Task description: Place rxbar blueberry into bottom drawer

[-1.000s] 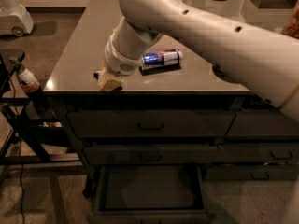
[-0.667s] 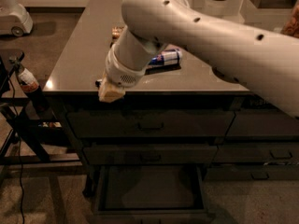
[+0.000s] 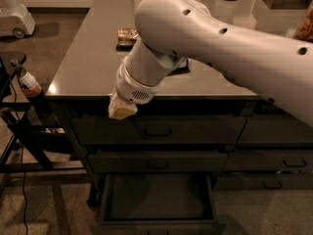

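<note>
Since the earlier frames, the gripper [image 3: 122, 110] has come down and a little to the right in the picture. A second ago it sat at the front left part of the table [image 3: 83, 62]. It now hangs past the table's front edge, left of centre in the frame, in front of the top drawer [image 3: 200, 129]. The arm [image 3: 220, 38] has swung with it, and its thick white body now runs from the right edge of the frame across the upper middle. The blue-and-silver can that lay in the open beside the wrist before is now hidden behind the arm. The brownish snack packet [image 3: 127, 34], which the arm half covered a moment ago, now shows all but its right part in the upper middle of the tabletop. The bottom drawer [image 3: 156, 202] stands pulled out at the lower centre as before, with its dark flat floor bare. The middle drawer [image 3: 156, 161] above it is shut.

Of the gripper we see only a pale yellowish tip below the round white wrist, pointing down and to the left. It is shut, but we cannot tell whether it is closed on something. It hangs high above the bottom drawer, over its left part. We cannot tell where the rxbar blueberry is, because the arm covers the middle of the tabletop.
</note>
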Motion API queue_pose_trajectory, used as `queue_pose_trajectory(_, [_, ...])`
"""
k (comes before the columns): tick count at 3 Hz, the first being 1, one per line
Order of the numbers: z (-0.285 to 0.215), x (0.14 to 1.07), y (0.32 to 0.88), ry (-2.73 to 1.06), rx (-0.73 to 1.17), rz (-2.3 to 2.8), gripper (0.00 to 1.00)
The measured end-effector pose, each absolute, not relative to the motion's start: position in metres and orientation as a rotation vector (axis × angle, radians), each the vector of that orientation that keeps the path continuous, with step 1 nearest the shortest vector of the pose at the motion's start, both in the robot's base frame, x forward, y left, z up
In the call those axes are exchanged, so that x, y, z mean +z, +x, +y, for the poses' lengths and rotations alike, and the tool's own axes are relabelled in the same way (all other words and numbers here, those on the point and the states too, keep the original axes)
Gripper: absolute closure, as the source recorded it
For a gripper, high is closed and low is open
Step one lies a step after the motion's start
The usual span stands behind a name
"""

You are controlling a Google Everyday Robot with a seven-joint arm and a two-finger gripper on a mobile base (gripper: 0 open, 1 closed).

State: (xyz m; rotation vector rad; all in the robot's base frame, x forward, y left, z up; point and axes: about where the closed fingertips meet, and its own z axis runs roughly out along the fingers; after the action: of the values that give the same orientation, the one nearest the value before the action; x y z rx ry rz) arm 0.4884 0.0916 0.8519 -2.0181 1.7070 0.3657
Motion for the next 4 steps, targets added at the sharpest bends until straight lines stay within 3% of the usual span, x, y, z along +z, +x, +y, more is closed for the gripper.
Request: queue_pose_trajectory(4, [0.074,0.825,0.437,-1.944,0.501,1.82,1.0])
